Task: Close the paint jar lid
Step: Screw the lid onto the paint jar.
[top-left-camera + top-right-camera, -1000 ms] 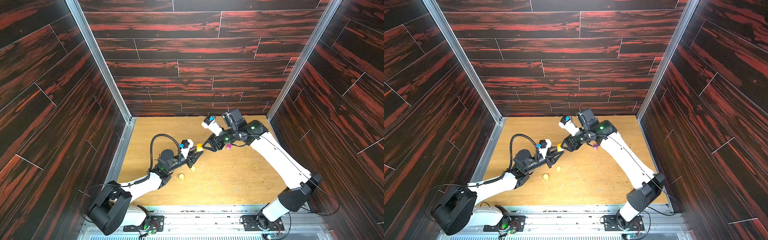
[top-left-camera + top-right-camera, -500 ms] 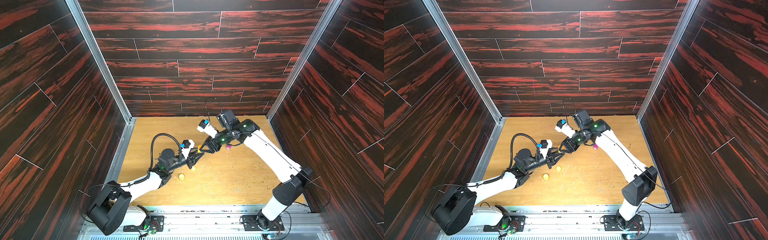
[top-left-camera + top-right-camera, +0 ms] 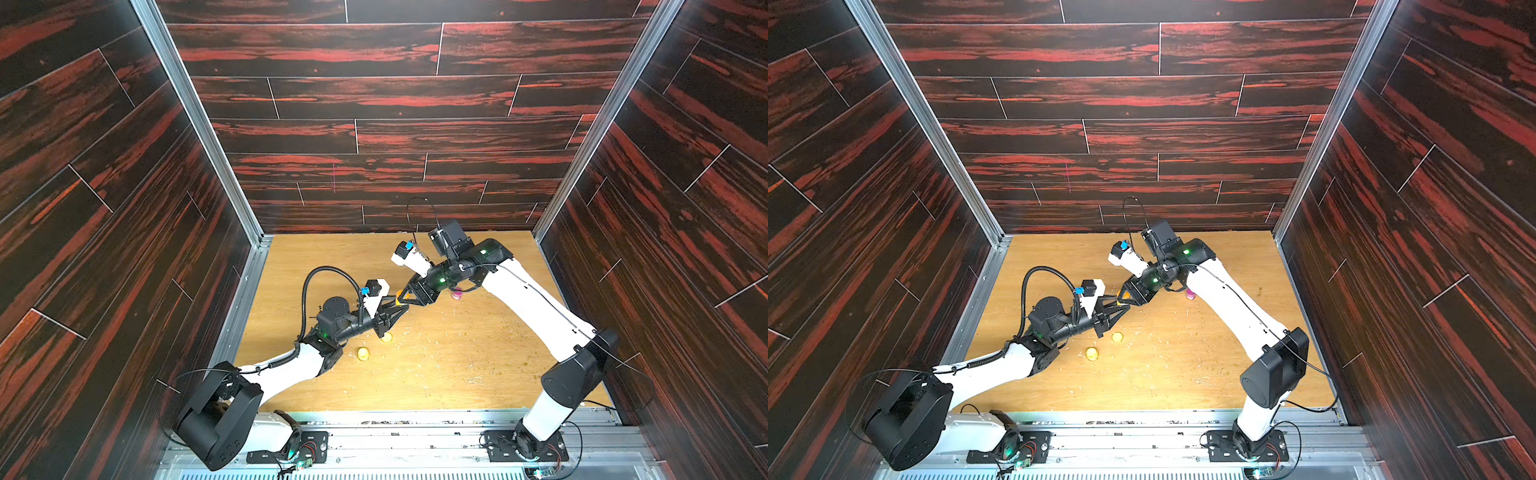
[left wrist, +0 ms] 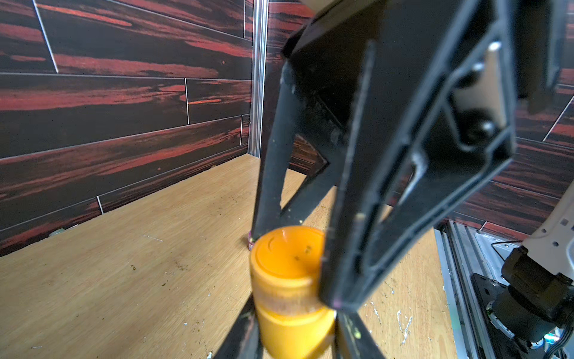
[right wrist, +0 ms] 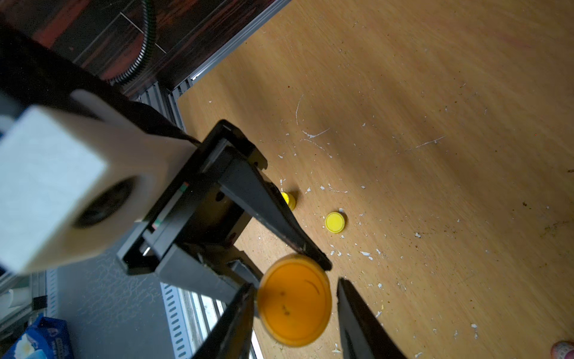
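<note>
The small orange paint jar point(image 4: 295, 329), its orange lid point(image 4: 285, 255) on top, hangs above the table point(image 3: 457, 374) in the left claw point(image 3: 402, 304), clamped on its body. The right claw point(image 5: 295, 284) straddles the lid, slightly open, one finger just clear. There is one orange jar; two yellow round pieces point(image 3: 363, 353) and one pink pot point(image 3: 456, 295) sit on the table.

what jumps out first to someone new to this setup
An orange paint jar, held above the table by the left gripper, sits where the two arms meet. The right gripper has its jaws either side of the orange lid, a small gap showing on one side. Two small yellow pieces lie on the table, and a pink jar stands by the right arm.
</note>
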Available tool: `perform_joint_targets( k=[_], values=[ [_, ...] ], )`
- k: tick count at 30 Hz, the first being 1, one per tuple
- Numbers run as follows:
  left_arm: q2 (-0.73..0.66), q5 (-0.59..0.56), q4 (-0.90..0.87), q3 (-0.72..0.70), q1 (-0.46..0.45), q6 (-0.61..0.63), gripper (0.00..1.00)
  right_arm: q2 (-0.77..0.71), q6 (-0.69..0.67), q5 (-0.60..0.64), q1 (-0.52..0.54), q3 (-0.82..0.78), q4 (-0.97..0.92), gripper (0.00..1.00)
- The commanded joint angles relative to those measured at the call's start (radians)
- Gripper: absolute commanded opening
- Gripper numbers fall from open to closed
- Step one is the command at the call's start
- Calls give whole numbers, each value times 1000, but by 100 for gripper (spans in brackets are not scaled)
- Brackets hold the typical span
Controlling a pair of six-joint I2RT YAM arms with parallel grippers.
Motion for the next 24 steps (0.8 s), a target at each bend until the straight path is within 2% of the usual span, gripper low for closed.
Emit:
perform_joint_targets(
  k=[1, 6, 9, 11, 15, 17, 19, 20, 22, 24],
  values=[
    [-11, 15, 18, 34, 1, 0, 21, 14, 18, 12, 6, 13, 11, 38],
    [-2, 6, 17, 43, -1, 3, 21, 27, 42, 18, 11, 5, 24, 28],
    [19, -29, -11, 73, -1, 36, 19, 41, 107, 31, 29, -20, 64, 26],
    [48, -115, 4, 95, -13, 55, 18, 49, 224, 108, 51, -51, 141, 24],
    [157, -302, 100, 157, -59, 82, 18, 113, 554, 237, 97, -43, 258, 24],
    [201, -347, 137, 190, -74, 92, 17, 138, 621, 274, 111, -14, 250, 29],
    [217, -370, 194, 188, -72, 56, 17, 118, 638, 322, 109, -1, 223, 32],
    [214, -376, 219, 174, -67, 39, 18, 89, 635, 326, 102, -16, 226, 37],
    [182, -321, 226, 135, -44, 18, 18, -6, 599, 297, 71, -69, 242, 48],
    [127, -230, 186, 88, -10, -6, 18, -98, 495, 204, 28, -117, 236, 58]
  ],
)
